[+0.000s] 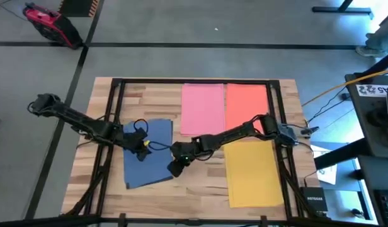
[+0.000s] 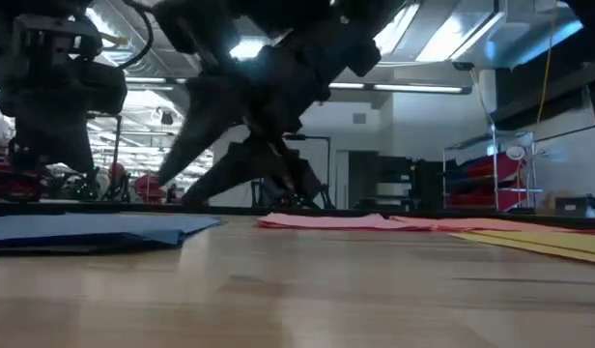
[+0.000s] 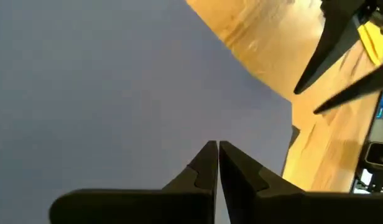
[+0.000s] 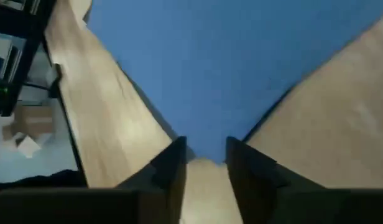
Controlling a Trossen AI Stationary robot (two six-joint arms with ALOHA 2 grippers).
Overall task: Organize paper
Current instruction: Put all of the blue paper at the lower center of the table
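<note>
Blue sheet [image 1: 148,154] lies askew on table [image 1: 200,183] left half — left gripper [image 1: 141,151] over it, jaws together. Right gripper [image 1: 174,167] at sheet's corner, jaws apart. Pink [image 1: 202,107], orange-red [image 1: 245,104], yellow [image 1: 254,173] sheets lie right.

Grey floor [image 1: 244,25] with dark seams, bright ceiling strip lights [image 2: 442,34], red shelving [image 2: 491,179] at right

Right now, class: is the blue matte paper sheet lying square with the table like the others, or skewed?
Skewed. The blue matte paper sheet sits rotated against the wooden table's edges, while the pink sheet lies parallel.
</note>
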